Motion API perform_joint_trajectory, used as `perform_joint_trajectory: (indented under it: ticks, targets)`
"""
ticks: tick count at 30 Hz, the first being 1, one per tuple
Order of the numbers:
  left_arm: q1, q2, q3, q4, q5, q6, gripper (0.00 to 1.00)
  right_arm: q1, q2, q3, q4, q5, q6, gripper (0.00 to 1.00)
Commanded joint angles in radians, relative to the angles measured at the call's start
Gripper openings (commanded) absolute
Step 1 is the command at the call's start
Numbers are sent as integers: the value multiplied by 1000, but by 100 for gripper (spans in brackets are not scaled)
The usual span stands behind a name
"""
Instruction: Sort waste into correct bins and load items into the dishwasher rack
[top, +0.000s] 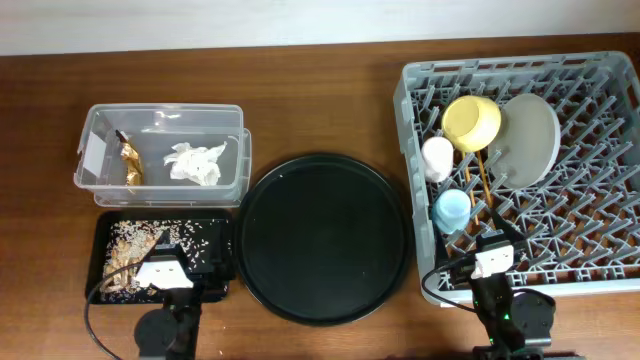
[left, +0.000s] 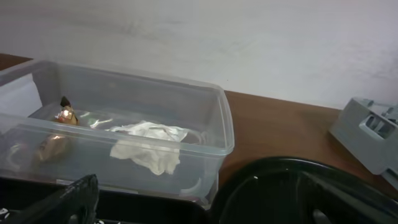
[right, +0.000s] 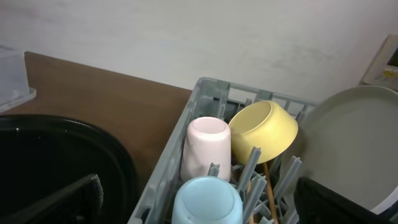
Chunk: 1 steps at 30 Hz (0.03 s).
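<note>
The clear tub (top: 95, 180) holds the gold-brown wrapper (top: 129, 162) and the white tissue (top: 197, 163); both also show in the left wrist view, wrapper (left: 62, 117) and tissue (left: 149, 146). The flat black tray (top: 215, 235) holds rice-like scraps (top: 128, 250). The grey rack (top: 412, 85) holds the yellow bowl (top: 471, 121), pink cup (top: 437, 157), blue cup (top: 451, 208), pale plate (top: 533, 138) and chopsticks (top: 482, 178). My left gripper (top: 165, 268) is open and empty above the black tray's front. My right gripper (top: 491, 260) is open and empty over the rack's front, just in front of the blue cup (right: 205, 202).
The large round black tray (top: 322, 238) lies between the bins and the rack, and its rim shows in both wrist views (left: 280, 186) (right: 56, 149). The wooden table (top: 320, 100) runs behind it to a pale wall. Cables trail near the front edge.
</note>
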Motion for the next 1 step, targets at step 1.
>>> perform_joint_trajectory:
  ticks: [1]
  targets:
    - [-4,-10,-6,-1,-10,16,99,5,-8,-6,-4,5,12,99]
